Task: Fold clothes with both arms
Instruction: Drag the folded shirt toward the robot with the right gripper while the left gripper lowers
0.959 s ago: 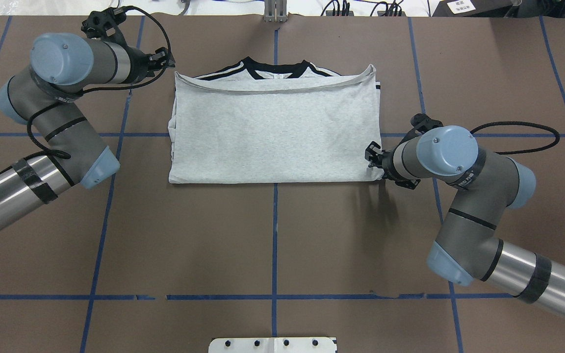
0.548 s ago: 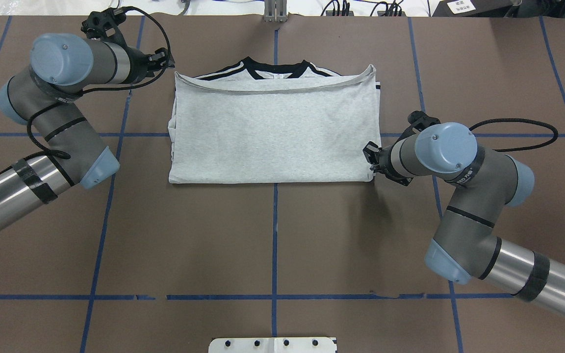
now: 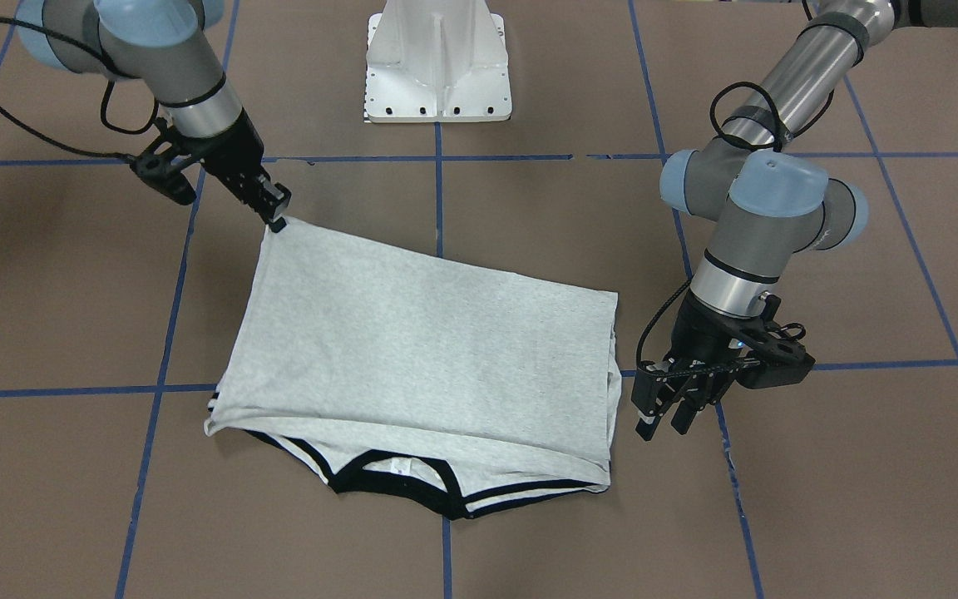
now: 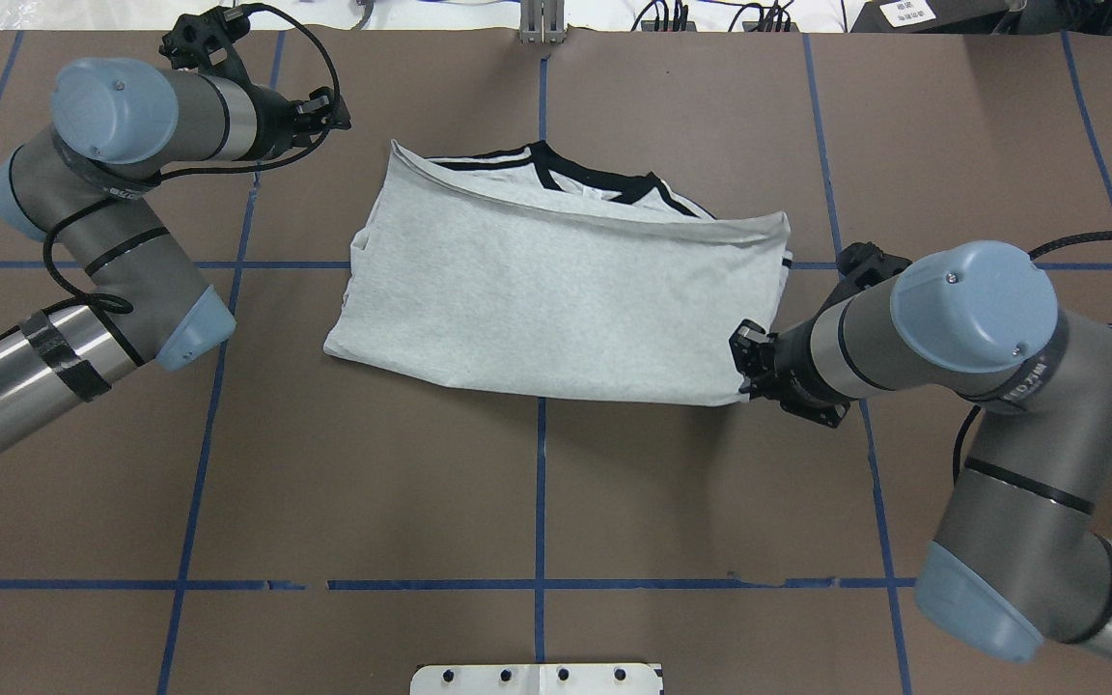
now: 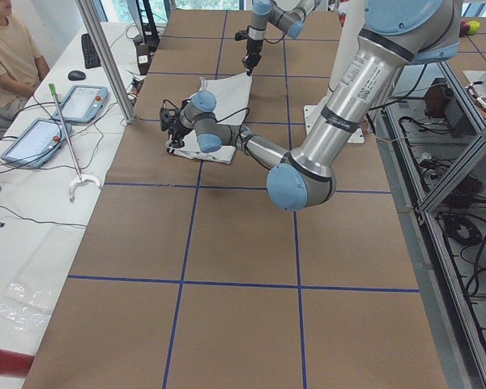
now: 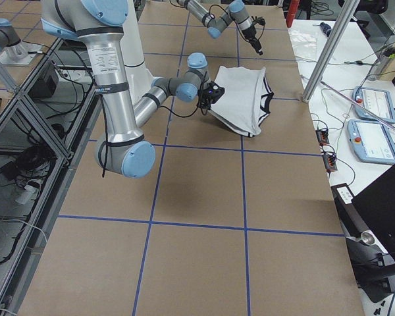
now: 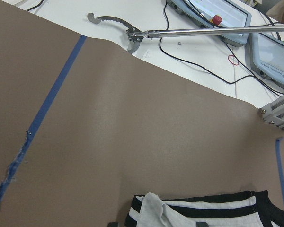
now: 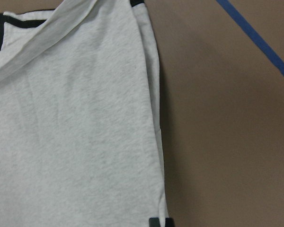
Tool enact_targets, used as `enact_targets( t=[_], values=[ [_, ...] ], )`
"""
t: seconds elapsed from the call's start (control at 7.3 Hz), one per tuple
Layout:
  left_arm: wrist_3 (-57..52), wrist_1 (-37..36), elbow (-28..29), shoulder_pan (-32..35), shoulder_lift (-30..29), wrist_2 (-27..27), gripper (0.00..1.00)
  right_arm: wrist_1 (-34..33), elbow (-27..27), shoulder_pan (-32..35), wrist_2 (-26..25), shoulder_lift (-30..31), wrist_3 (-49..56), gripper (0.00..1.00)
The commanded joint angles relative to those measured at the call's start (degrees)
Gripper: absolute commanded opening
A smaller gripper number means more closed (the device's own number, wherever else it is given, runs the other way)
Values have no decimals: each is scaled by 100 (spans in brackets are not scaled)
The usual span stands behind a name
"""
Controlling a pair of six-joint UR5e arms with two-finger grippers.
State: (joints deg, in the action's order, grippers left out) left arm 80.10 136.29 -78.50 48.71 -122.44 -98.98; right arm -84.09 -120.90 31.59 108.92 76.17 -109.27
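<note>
— What's your right hand doing?

— My black 2-finger right gripper [image 4: 741, 372] is pinched shut on the near right corner of the folded light heather-grey T-shirt [image 4: 556, 290], I'd say to pull the shirt round on the table.

— And the other?

— My left gripper [image 3: 662, 420] hangs spread and empty just beside the far left corner, by the black collar [image 4: 546, 162]. The shirt lies skewed mid-way across the brown table [image 4: 373, 483].

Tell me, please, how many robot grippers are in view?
2. The right gripper pinches the T-shirt's corner nearest the robot; the left gripper, open, is beside its collar end.
</note>
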Motion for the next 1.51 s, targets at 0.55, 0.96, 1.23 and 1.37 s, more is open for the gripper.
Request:
enact_targets(
  t=[0.55,0.96,1.23,1.37],
  values=[
    [1145,-103,-1849,-150,1010,-1317,62,-2137,-1628,-1206,1659,249,-174,93],
    [2270,-749,-2985,-1098,1636,-1273,69,-2165,-1709,-221,1650,126,-104,100],
    [2868,-1471,-2995,-1878,1601,-470,71,-2130,-1342,599,1179,-398,411,100],
    [2923,-1700,-2969,-2117,1601,-413,71,-2121,-1114,794,923,-445,885,100]
  ],
)
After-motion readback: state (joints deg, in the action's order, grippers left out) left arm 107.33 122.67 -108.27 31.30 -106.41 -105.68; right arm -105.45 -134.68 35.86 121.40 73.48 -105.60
